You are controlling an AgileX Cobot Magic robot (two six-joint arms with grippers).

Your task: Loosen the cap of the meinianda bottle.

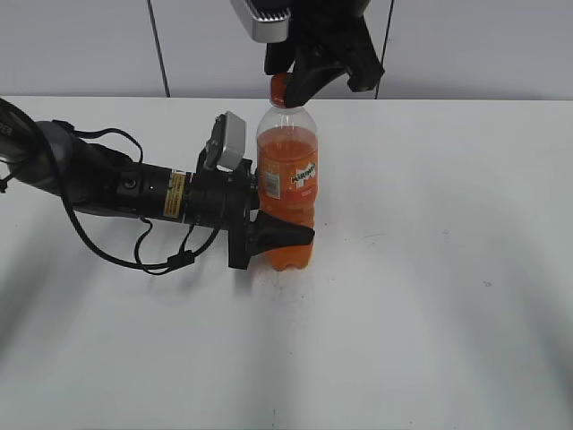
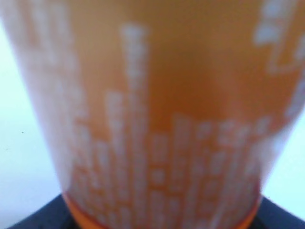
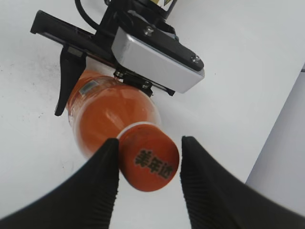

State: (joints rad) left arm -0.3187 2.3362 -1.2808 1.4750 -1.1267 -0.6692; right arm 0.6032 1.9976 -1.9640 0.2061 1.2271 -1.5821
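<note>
The tall clear plastic meinianda bottle [image 1: 287, 193] stands upright on the white table [image 1: 430, 296], clenched by the left pincer [image 1: 269, 235]. The right pincer [image 3: 148, 160] straddles the small round orange cap [image 3: 148, 162], released; close squarely on the ribs before twisting.

cap [image 3: 148, 163]: dark printed "美年达" | meinianda bottle [image 1: 287, 193] label: logo lettering too small to read

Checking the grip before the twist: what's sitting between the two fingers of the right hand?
The cap of the meinianda bottle sits between the right hand's fingers; the left finger touches it, with a sliver of gap at the right finger, per the right wrist view.
</note>
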